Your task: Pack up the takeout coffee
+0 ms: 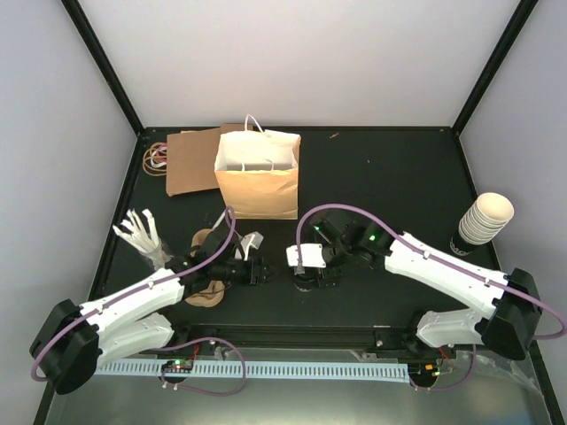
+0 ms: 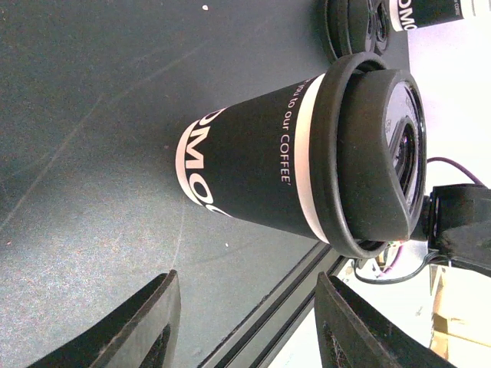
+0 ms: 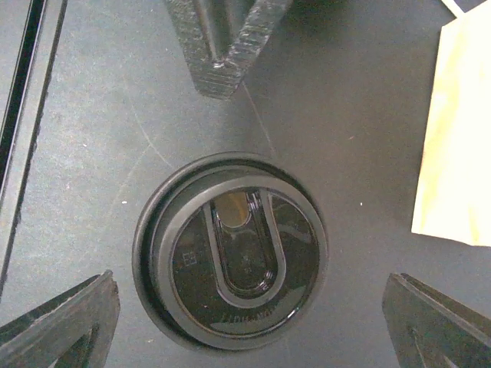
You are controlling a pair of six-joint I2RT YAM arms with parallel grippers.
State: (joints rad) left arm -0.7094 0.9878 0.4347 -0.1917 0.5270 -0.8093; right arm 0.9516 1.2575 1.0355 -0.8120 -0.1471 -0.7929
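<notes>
The right gripper point(image 3: 249, 285) is held wide open over a black-lidded takeout coffee cup point(image 3: 230, 261), with its fingers clear of the lid on both sides. The left gripper point(image 2: 245, 282) is held partly open just beside the same cup, and nothing is gripped. The cup is stood upright on the dark table point(image 1: 381, 177), near an open paper bag point(image 1: 259, 181).

Dark coffee cup point(image 2: 253, 165), black lid point(image 3: 230, 261) — upright, second cup point(image 2: 430, 11) beyond
</notes>
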